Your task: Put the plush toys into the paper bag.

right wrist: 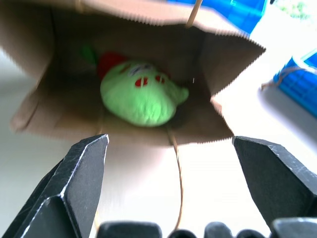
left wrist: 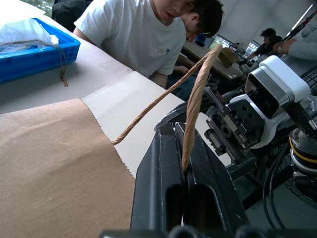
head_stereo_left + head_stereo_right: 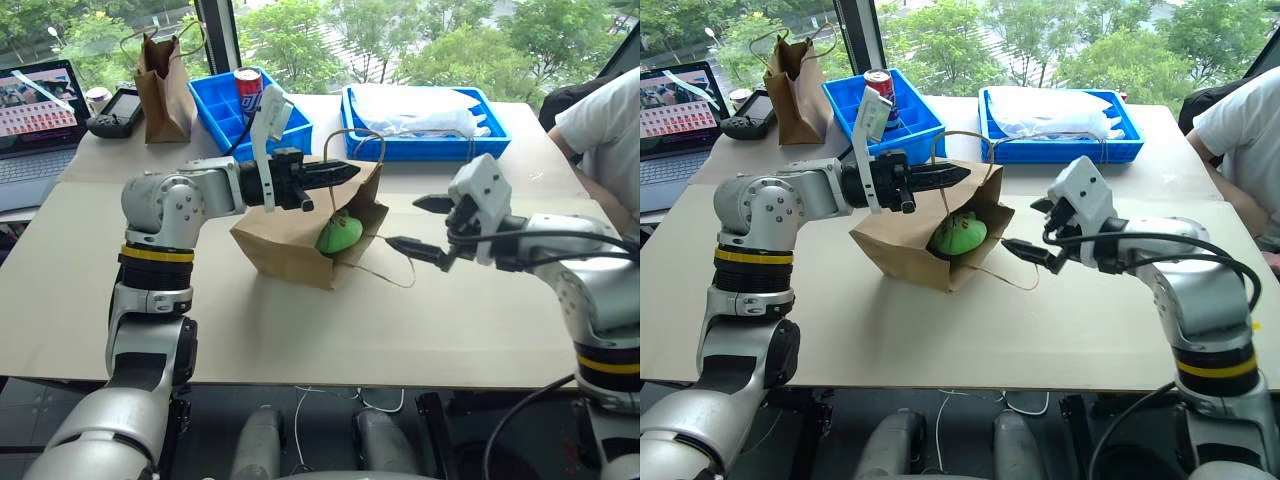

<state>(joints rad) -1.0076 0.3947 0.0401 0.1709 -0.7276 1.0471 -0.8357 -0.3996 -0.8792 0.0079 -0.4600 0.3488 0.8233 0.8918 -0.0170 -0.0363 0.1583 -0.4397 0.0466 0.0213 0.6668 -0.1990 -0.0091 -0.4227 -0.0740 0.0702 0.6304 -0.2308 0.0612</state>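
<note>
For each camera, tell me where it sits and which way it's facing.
Head stereo pair: looks forward and down at the table; both arms show.
Left wrist: looks along the left end effector, shut on the twine handle.
Right wrist: looks between open fingers into the paper bag.
Shared: bag, green plush toy, right end effector.

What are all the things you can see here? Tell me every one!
Paper bag: one, brown, lying open on the table's middle.
Green plush toy: one, bright green, inside the bag's mouth.
Red plush toy: one, red, inside the bag behind the green one.
Twine handles: two on the open bag, tan, one pinched by the left gripper.
Blue bins: two, at the table's far side.
Soda can: one, red and blue, in the left bin.
Darker bag: one, brown, upright at far left.
Laptop: one, far left.
Person's white sleeve: far right.
Left gripper: shut on the handle.
Right gripper: open, empty, beside the bag.
</note>
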